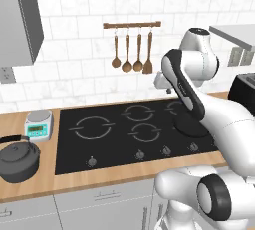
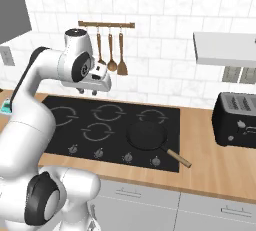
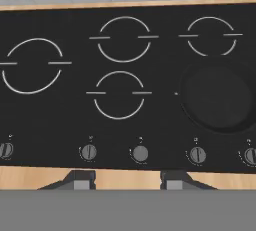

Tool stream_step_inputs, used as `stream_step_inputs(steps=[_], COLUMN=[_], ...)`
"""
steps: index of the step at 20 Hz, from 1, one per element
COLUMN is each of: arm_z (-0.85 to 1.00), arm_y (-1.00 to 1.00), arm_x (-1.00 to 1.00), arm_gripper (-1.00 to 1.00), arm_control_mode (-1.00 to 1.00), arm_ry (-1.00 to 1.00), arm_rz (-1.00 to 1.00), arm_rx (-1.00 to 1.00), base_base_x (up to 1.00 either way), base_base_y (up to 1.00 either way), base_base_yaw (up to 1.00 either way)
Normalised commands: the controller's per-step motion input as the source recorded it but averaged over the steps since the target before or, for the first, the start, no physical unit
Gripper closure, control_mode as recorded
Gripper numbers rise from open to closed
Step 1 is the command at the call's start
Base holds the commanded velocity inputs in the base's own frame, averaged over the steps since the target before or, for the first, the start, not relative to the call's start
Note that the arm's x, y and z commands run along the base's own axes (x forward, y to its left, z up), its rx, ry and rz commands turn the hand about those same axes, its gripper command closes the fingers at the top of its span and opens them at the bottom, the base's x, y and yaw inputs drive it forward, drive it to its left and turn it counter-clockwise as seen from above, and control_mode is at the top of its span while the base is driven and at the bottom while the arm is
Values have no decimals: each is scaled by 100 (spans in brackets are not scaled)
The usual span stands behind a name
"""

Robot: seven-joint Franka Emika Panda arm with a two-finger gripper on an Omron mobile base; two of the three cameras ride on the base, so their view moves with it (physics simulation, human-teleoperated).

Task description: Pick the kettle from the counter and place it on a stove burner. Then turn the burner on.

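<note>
The dark-grey kettle stands upright on the wooden counter at the far left, left of the black cooktop. The large stove burner is the leftmost ring, bare, and shows in the hand view as the stove burner at left. My gripper hangs high over the front middle of the cooktop, far right of the kettle. In the hand view the gripper points down at the knob row, its fingertips apart with nothing between them.
A black frying pan sits on the front right burner, its wooden handle pointing right. A row of several knobs runs along the cooktop's front. A small scale stands behind the kettle, a black toaster at the right, and wooden utensils hang on the wall.
</note>
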Motion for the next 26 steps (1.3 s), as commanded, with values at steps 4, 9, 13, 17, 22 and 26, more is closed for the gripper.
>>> stream_step_inputs(steps=[4, 9, 13, 17, 22, 26], arm_z=[0, -2, 0, 0, 0, 0], arm_y=[-3, 54, 100, 100, 100, 100], arm_x=[-17, -25, -23, -49, -41, -31], arm_gripper=[-100, -100, -100, -100, -100, -100], arm_control_mode=[-100, -100, -100, -100, -100, -100], arm_ry=[-5, -7, -10, -15, -15, -15], arm_rz=[-1, 0, 1, 5, 7, 12], arm_rx=[0, 0, 1, 3, 2, 0], base_base_x=[0, 0, 0, 0, 0, 0], base_base_y=[0, 0, 0, 0, 0, 0], base_base_yaw=[0, 0, 0, 0, 0, 0])
